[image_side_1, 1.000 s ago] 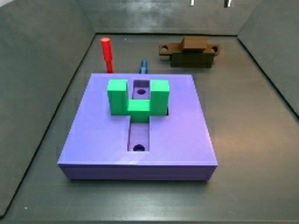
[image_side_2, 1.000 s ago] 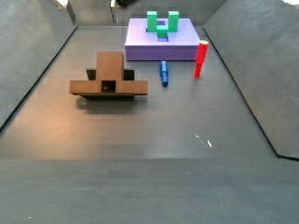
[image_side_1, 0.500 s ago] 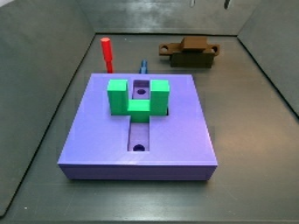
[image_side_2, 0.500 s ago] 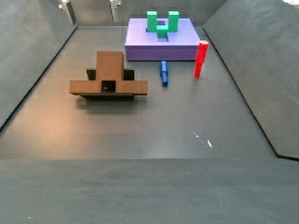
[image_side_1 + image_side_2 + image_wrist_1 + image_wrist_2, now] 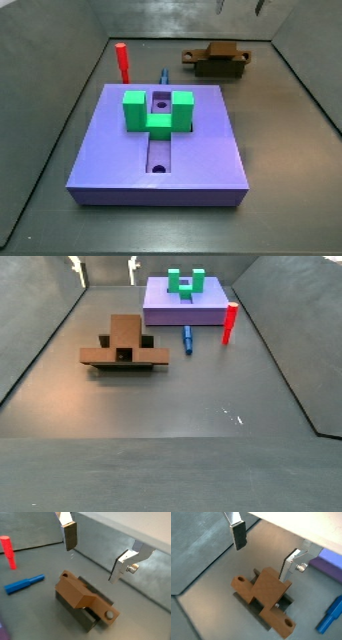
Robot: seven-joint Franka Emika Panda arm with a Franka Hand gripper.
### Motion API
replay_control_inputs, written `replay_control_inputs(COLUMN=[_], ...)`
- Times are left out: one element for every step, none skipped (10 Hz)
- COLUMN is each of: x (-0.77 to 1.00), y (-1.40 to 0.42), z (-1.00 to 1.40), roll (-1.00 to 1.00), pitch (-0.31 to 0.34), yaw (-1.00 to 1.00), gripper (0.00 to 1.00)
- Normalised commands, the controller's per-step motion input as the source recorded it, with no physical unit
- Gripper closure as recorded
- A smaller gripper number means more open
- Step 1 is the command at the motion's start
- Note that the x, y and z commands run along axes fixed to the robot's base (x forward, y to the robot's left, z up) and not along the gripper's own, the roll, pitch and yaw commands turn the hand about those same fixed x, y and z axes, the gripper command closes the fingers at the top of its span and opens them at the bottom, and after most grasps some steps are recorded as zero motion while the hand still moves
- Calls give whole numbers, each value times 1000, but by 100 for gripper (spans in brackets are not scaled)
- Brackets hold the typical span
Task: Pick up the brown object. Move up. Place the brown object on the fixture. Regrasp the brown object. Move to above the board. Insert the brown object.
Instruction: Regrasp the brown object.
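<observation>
The brown object (image 5: 81, 594) (image 5: 264, 591) (image 5: 215, 53) (image 5: 124, 339) lies across the top of the dark fixture (image 5: 82, 616) (image 5: 286, 603) (image 5: 222, 68) (image 5: 128, 368) on the floor. My gripper (image 5: 95, 552) (image 5: 264, 551) hangs above it, open, with nothing between the silver fingers (image 5: 69, 534) (image 5: 238, 534). In both side views only the fingertips show, at the upper edge (image 5: 242, 6) (image 5: 104, 268). The lavender board (image 5: 201, 150) (image 5: 201, 306) carries a green U-shaped block (image 5: 158, 110) (image 5: 186, 283) over its groove.
A red upright peg (image 5: 122, 62) (image 5: 230, 322) (image 5: 9, 552) stands beside the board. A blue peg (image 5: 187, 338) (image 5: 23, 584) (image 5: 330, 614) lies on the floor near it. Grey walls enclose the floor on all sides.
The fingertips have come slightly lower into the side views. Nothing else has moved.
</observation>
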Motion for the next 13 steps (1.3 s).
replay_control_inputs(x=[0, 0, 0, 0, 0, 0, 0, -86, -163, -40, -74, 0, 0], y=[-183, -186, -223, -263, -257, -169, -106, 0, 0, 23, 0, 14, 31], z=[-103, -109, -123, -177, -194, -257, -300, -400, -434, -254, -246, -220, -234], roll=[1000, 1000, 1000, 1000, 1000, 943, 851, 491, 129, 0, 0, 0, 0], pitch=[0, 0, 3, 63, 97, 246, 277, 186, 0, 0, 0, 0, 0], yaw=[0, 0, 0, -31, -66, -57, -49, -14, 0, 0, 0, 0, 3], gripper=[0, 0, 0, 0, 0, 0, 0, 0, 0, 0, 0, 0, 0])
